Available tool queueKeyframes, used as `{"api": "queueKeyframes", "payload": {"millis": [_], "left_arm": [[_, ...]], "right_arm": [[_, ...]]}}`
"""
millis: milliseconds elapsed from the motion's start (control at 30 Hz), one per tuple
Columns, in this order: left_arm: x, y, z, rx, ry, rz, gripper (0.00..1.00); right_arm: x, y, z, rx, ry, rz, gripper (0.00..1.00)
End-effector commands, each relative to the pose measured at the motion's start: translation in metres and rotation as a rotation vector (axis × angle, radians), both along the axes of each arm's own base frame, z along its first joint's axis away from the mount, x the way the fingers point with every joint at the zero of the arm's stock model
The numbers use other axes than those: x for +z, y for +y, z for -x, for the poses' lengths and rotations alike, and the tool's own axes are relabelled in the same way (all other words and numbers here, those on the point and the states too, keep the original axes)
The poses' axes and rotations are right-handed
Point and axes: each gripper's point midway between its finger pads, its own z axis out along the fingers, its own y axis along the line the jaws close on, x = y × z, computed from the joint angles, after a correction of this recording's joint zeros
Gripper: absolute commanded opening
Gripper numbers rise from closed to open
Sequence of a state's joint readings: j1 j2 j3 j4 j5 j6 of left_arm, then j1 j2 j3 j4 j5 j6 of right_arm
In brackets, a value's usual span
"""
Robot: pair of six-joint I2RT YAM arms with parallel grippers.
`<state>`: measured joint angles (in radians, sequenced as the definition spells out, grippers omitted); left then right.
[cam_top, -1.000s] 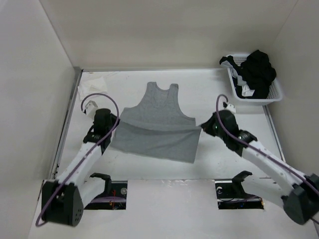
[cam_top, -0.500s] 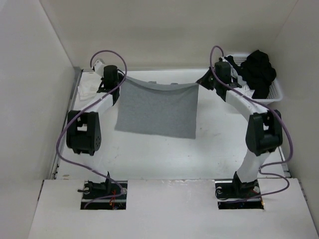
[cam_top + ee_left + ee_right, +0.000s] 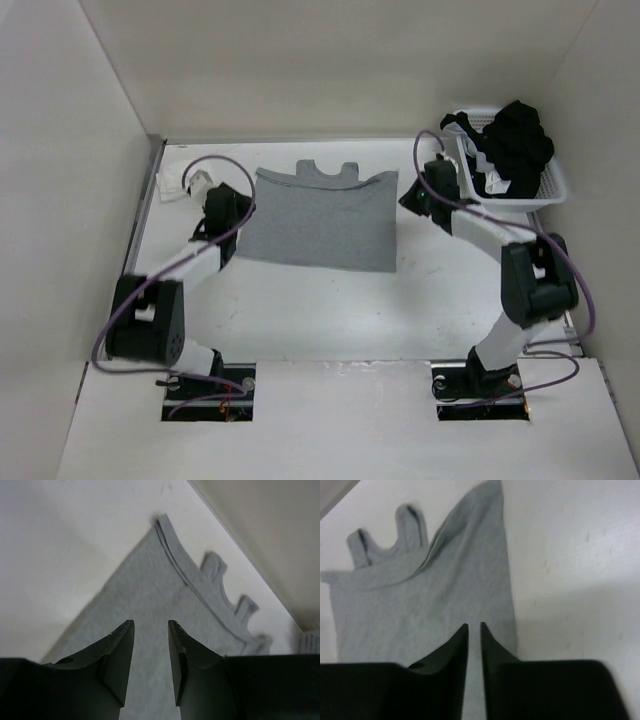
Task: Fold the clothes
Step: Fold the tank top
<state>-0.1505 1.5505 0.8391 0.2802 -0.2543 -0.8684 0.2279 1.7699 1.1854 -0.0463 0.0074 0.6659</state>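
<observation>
so, quick status from my side. the grey top [image 3: 320, 225] is lying flat on the table [image 3: 330, 310], toward the far side, roughly in the middle between my two arms. it's folded over on itself: the hem edge sits up by the armholes, and the two shoulder straps [image 3: 410, 517] with the scooped neck poke out past that edge toward the back wall. the fabric looks pretty smooth. at the far left corner the layers don't line up perfectly, and my left wrist view shows them slightly offset.

my left pincer [image 3: 150, 630] sits at the left edge of the top. the jaws are apart with a clear gap and there's nothing between them, just grey fabric visible underneath through the gap. whether the tips actually touch the cloth, i can't tell.

my right pincer [image 3: 473, 630] is over the right side of the top, close to its right edge, with bare table next to it. the jaws there are only a narrow slit apart, and nothing is pinched in that slit either, you just see the knit below it.

other stuff on the table: a white basket [image 3: 520, 201] in the far right corner, just beside my right arm, heaped with black-and-white garments [image 3: 515, 140]. a small white cloth [image 3: 165, 183] is in the far left corner near my left arm. neither of them touches the grey top.
</observation>
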Motion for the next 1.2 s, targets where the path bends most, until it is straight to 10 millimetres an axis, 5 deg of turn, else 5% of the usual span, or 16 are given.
{"api": "queueKeyframes", "payload": {"millis": [0, 167, 367, 500, 733, 1167], "left_arm": [[0.004, 0.000, 0.051, 0.017, -0.087, 0.072, 0.31], [-0.044, 0.007, 0.111, -0.025, 0.037, 0.120, 0.35], [-0.086, 0.018, 0.136, -0.012, 0.152, 0.176, 0.36], [-0.095, 0.020, 0.132, -0.011, 0.169, 0.176, 0.39], [-0.101, 0.025, 0.122, 0.016, 0.171, 0.168, 0.39], [-0.111, 0.028, 0.121, 0.035, 0.199, 0.166, 0.28]], "right_arm": [[0.040, 0.028, 0.043, 0.026, -0.178, -0.053, 0.03], [0.006, 0.041, 0.120, 0.074, -0.167, -0.102, 0.01], [-0.019, 0.026, 0.167, 0.051, -0.137, -0.138, 0.16], [-0.034, 0.017, 0.174, 0.025, -0.105, -0.145, 0.37], [-0.053, 0.020, 0.175, -0.001, -0.054, -0.182, 0.55], [-0.071, 0.025, 0.181, -0.029, 0.019, -0.242, 0.41]]}}
